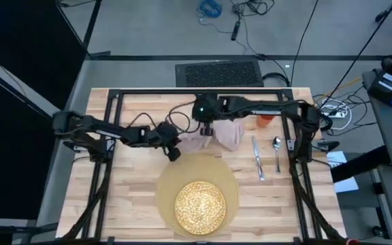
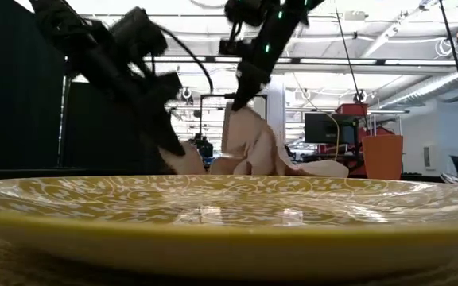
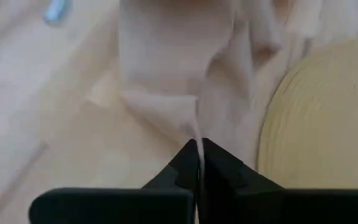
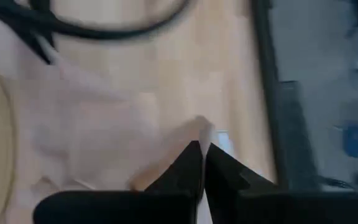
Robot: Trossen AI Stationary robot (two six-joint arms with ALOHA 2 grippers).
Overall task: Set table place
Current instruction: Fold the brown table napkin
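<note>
The beige napkin (image 1: 224, 135) is bunched on the table (image 1: 135, 204) just beyond the round tan placemat (image 1: 165, 184), which carries the yellow speckled plate (image 1: 200, 207). My left gripper (image 1: 174, 154) is shut on the napkin's left end, low by the placemat's far rim. My right gripper (image 1: 207, 129) is shut on a raised part of the napkin (image 2: 253, 147), above the table. The orange cup (image 1: 265, 120) stands to the right of the napkin. My left gripper pinches a thin edge of the napkin (image 3: 194, 127) between its two fingertips, coming slanting down from the table's left. That end sits low, close to the tabletop beside the placemat. My right gripper pinches a corner of the napkin (image 4: 199, 127) between its fingertips, pointing down from above. The cloth hangs below it in loose folds, its lower part (image 2: 308, 168) resting on the table.
Two pieces of silver cutlery, a long one (image 1: 257, 158) and a spoon (image 1: 277, 151), lie to the right of the placemat. A black metal frame (image 1: 182, 90) rings the table. Bare wood lies to the left of the placemat.
</note>
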